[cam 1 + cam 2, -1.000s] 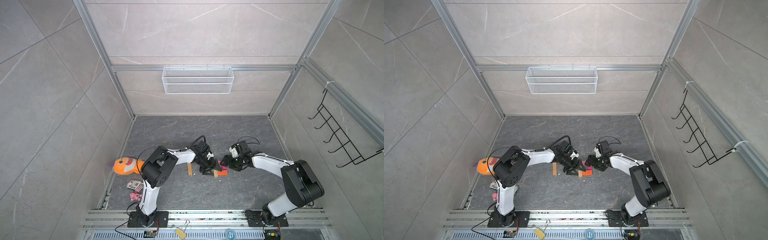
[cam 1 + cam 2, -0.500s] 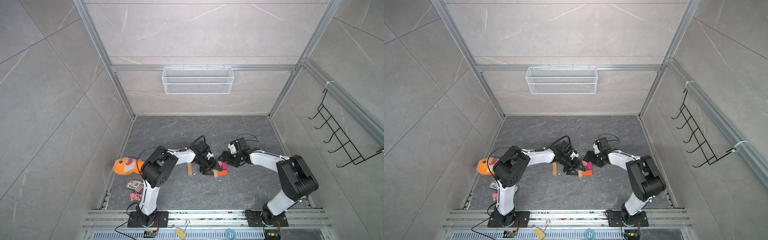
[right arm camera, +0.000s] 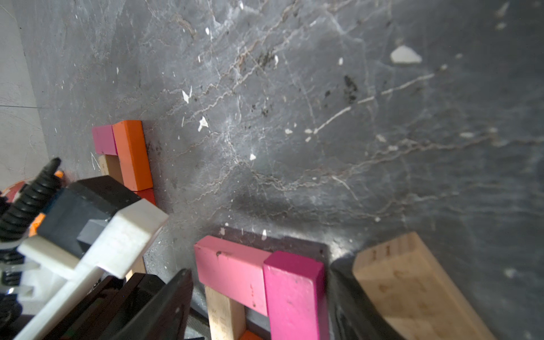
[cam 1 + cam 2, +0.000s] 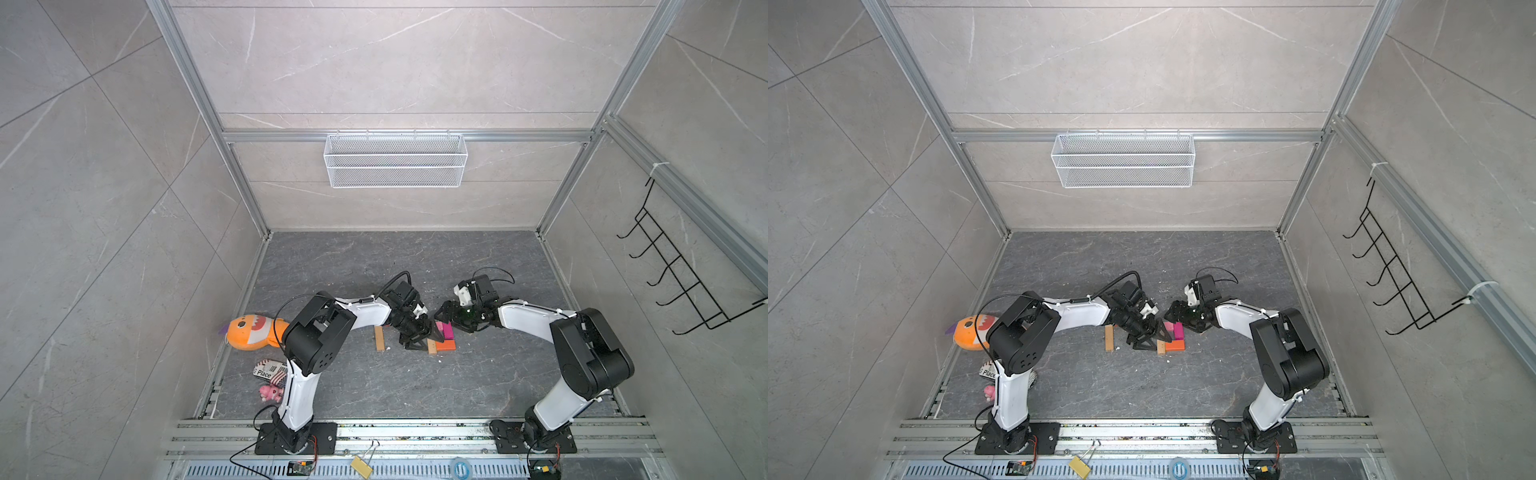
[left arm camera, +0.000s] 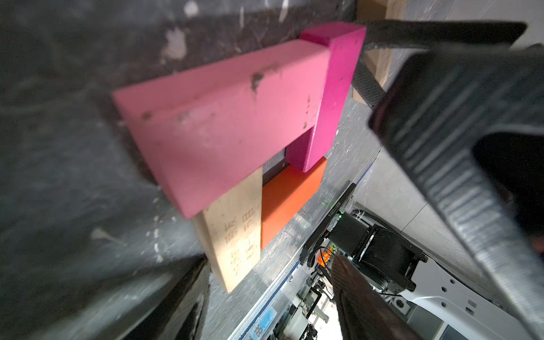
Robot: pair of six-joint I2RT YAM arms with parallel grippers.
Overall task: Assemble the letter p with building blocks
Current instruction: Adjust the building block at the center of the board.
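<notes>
1. The letter P (image 5: 265, 153) being worked on sits mid-counter (image 4: 374, 270), right between the two arms. Its tan stem (image 5: 232, 235) runs near-far, and a light pink block (image 5: 223, 126) lies left-right across the stem's far end. A magenta block (image 5: 329, 97) comes back down the right side, and an orange block (image 5: 291, 200) closes the loop on the near side.
2. The left gripper (image 4: 424, 334) comes in from the left with its jaws apart and nothing pinched. It hovers at the figure's left edge, by the stem.
3. The right gripper (image 4: 444, 318) comes in from the right, jaws apart too, straddling the pink/magenta corner. One of its fingers (image 3: 344, 294) is down just right of the magenta block. Can't tell if it's touching.
4. The bit that matters imo is a loose tan block (image 3: 412, 288) lying just right of that finger. Its long axis is roughly near-far but skewed, and the top views hide it under the right arm. The right arm is clearly nearer. The block is outside its jaws though, so it'd need to shift right to get around it.
5. A second P (image 3: 123, 156) sits further left, mostly under the left arm.
6. My guess: the loop looks closed but the stem looks short, so that spare tan piece probably extends the stem.
</notes>
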